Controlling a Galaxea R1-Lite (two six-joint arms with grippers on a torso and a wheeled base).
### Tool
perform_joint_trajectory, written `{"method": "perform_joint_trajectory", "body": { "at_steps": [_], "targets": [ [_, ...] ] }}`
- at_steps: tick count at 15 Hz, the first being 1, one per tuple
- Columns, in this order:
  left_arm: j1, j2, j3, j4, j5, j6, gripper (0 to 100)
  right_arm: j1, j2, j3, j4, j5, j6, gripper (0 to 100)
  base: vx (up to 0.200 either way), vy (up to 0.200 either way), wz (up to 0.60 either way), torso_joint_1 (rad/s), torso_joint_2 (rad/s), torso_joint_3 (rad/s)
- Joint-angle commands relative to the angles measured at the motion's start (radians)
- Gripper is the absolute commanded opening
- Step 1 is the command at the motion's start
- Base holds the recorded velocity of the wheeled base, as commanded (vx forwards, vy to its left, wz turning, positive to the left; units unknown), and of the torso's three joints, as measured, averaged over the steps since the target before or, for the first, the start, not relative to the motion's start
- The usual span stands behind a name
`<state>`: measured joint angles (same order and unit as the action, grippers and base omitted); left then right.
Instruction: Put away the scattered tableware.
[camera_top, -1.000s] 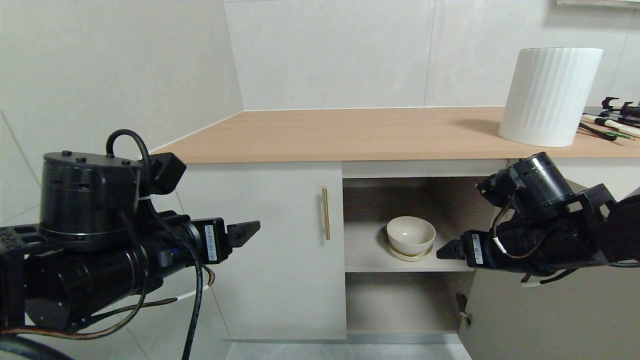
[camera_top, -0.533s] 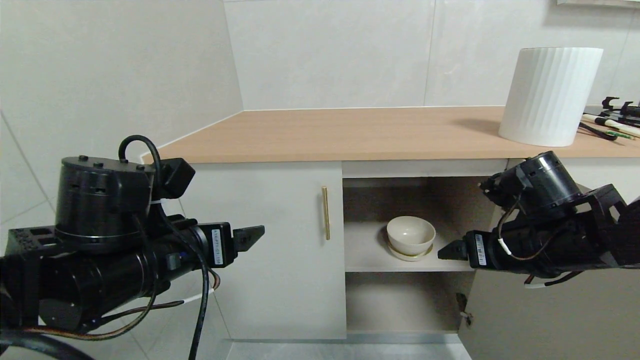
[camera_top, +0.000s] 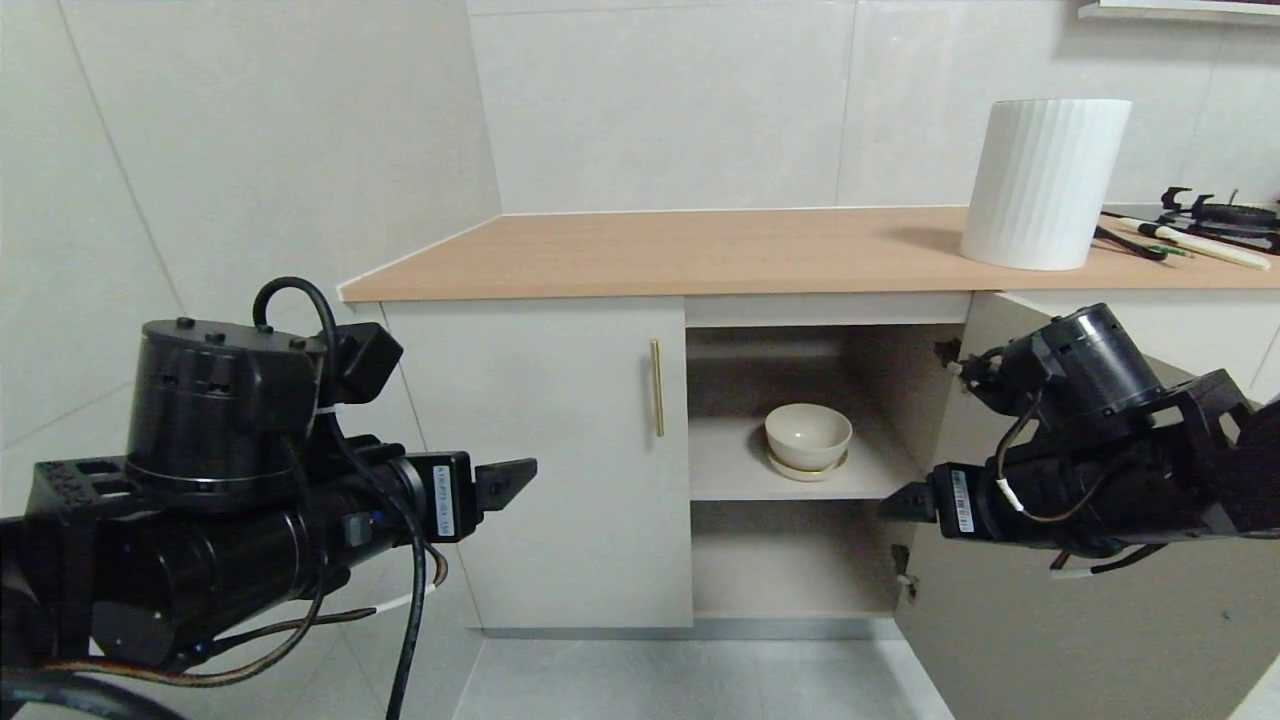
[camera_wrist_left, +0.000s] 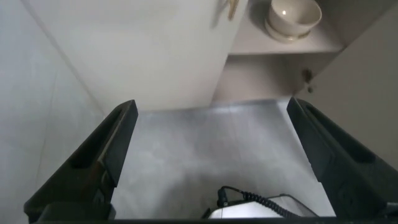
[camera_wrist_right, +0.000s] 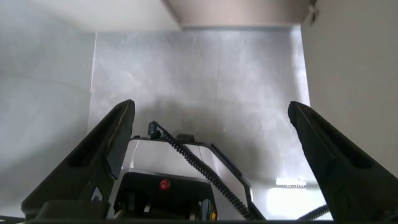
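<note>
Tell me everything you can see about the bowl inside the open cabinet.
The bowl is small, round and cream-coloured, glossy like glazed ceramic, and looks empty. It stands upright on a shallow plate of a similar colour, which rests on the cabinet's upper shelf, to the right of the closed door's brass handle. Nothing else touches it.

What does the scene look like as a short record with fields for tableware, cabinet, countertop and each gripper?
Tableware: cream ceramic bowl on a pale round saucer, on the cabinet's upper shelf
Cabinet: right door swung open; left door shut, with a slim brass handle
Countertop: light wooden top bearing a white ribbed cylindrical container and some utensils at its right end
Left gripper: open, empty, facing the shut left door
Right gripper: open, empty, beside the open right door
</note>
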<state>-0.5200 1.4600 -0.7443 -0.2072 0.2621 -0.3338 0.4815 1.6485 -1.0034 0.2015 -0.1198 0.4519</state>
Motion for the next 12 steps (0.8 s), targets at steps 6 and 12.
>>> {"method": "perform_joint_trajectory", "body": {
  "at_steps": [6, 12],
  "targets": [
    [-0.008, 0.006, 0.000, 0.002, 0.002, -0.001, 100, 0.008, 0.002, 0.003, 0.001, -0.006, -0.001, 100, -0.200, 0.000, 0.00, 0.003, 0.00, 0.003],
    [-0.015, 0.010, 0.005, 0.002, 0.002, 0.001, 100, 0.009, -0.022, 0.003, 0.001, -0.018, -0.004, 100, -0.067, 0.000, 0.00, -0.001, 0.00, 0.002]
  ]
}}
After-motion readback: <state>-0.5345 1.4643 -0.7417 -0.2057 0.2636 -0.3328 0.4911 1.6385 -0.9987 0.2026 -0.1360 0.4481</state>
